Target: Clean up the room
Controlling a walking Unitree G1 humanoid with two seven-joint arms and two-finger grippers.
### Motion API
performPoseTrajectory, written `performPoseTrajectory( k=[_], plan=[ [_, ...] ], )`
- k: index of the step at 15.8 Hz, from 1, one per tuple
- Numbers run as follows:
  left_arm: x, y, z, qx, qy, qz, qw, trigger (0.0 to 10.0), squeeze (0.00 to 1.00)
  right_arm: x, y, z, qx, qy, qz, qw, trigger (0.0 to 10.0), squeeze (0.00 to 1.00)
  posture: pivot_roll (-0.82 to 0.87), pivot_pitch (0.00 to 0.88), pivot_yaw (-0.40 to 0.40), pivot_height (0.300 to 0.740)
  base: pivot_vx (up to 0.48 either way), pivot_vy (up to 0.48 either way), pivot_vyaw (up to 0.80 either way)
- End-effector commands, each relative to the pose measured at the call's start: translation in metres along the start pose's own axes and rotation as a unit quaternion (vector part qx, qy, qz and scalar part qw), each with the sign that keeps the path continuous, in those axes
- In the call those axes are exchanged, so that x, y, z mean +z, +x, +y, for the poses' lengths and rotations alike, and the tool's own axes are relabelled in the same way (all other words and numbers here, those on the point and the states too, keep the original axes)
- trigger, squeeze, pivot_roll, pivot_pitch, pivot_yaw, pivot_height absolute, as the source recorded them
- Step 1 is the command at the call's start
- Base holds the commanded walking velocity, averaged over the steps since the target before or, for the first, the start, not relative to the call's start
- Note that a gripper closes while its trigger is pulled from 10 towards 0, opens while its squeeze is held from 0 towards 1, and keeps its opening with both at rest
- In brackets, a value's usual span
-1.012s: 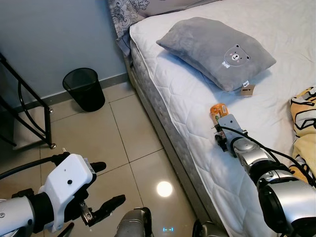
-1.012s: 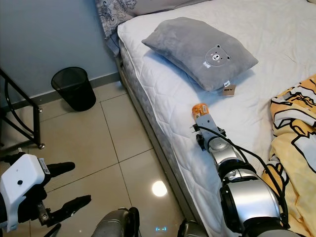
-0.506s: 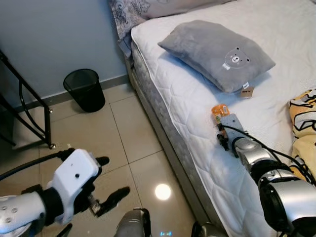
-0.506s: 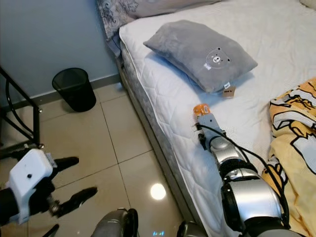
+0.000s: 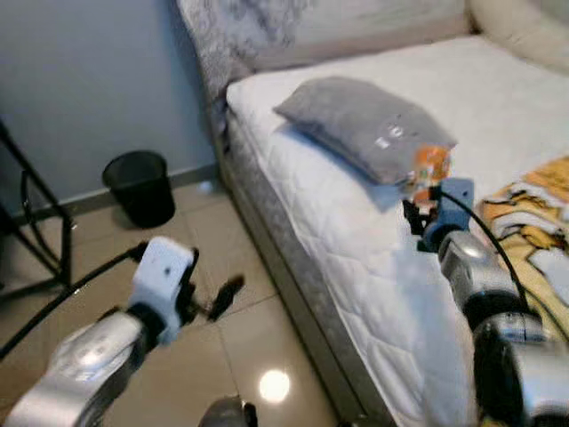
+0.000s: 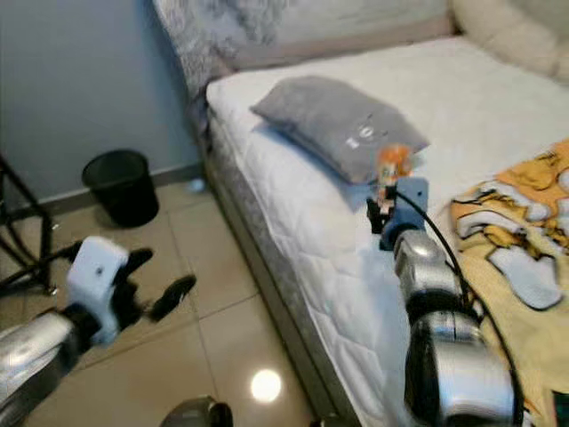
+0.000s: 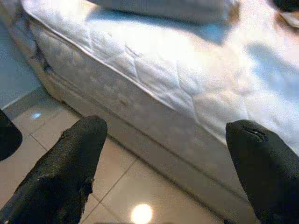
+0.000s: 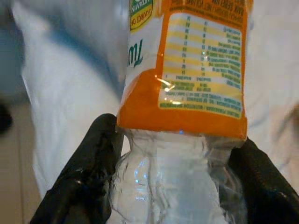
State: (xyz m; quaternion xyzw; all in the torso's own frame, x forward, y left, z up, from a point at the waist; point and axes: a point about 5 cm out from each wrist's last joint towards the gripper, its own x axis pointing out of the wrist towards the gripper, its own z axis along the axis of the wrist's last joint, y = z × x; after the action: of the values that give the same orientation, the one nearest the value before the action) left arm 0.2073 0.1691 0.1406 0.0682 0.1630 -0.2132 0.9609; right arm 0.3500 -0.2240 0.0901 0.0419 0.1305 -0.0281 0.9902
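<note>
Left eye view: the right gripper (image 5: 425,197) clamps an orange-labelled plastic bottle (image 5: 431,166) at about 2 o'clock, raised above the white bed (image 5: 356,240) beside the grey pillow (image 5: 364,129), presumably lifted clear for carrying off. The black waste bin (image 5: 138,187) stands at 10 o'clock on the tiled floor, a likely destination.

Right eye view: the left gripper (image 6: 153,277) hangs over the floor at 8 o'clock, fingers spread, holding nothing.

Left wrist view: both black fingertips (image 7: 84,140) stand wide apart, facing the mattress edge.

Right wrist view: the pads (image 8: 98,154) press either side of the bottle's clear waist below its label, a grip that looks secure.
</note>
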Motion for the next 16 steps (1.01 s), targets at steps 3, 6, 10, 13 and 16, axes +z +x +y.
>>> performPoseTrajectory(
  k=[3,6,10,13,16],
  plan=[
    [-0.004,0.011,0.005,0.059,-0.001,-0.001,0.998,10.0,0.00,0.004,-0.024,0.012,0.030,0.048,-0.031,0.998,10.0,0.00,0.02,0.000,-0.003,0.740,0.000,0.000,0.00],
    [-0.009,0.012,-0.001,0.093,0.063,-0.018,0.993,10.0,0.00,-0.022,-0.065,0.035,0.068,0.091,-0.026,0.993,10.0,0.00,0.01,0.000,0.011,0.740,0.000,0.000,0.58],
    [-0.018,0.028,-0.003,0.113,0.049,-0.003,0.992,10.0,0.00,-0.039,-0.094,0.069,0.136,0.010,0.033,0.990,10.0,0.00,-0.05,0.000,0.054,0.740,0.000,0.000,0.80],
    [-0.029,0.027,-0.001,0.123,0.069,0.003,0.990,10.0,0.00,-0.042,-0.102,0.077,0.159,0.009,0.055,0.986,10.0,0.00,-0.03,0.000,0.045,0.740,0.000,0.000,0.80],
    [-0.023,0.031,0.011,0.156,0.045,-0.023,0.986,10.0,0.00,-0.036,-0.100,0.080,0.156,0.001,0.051,0.986,10.0,0.00,-0.01,0.000,0.038,0.740,0.000,0.000,0.80]
  ],
)
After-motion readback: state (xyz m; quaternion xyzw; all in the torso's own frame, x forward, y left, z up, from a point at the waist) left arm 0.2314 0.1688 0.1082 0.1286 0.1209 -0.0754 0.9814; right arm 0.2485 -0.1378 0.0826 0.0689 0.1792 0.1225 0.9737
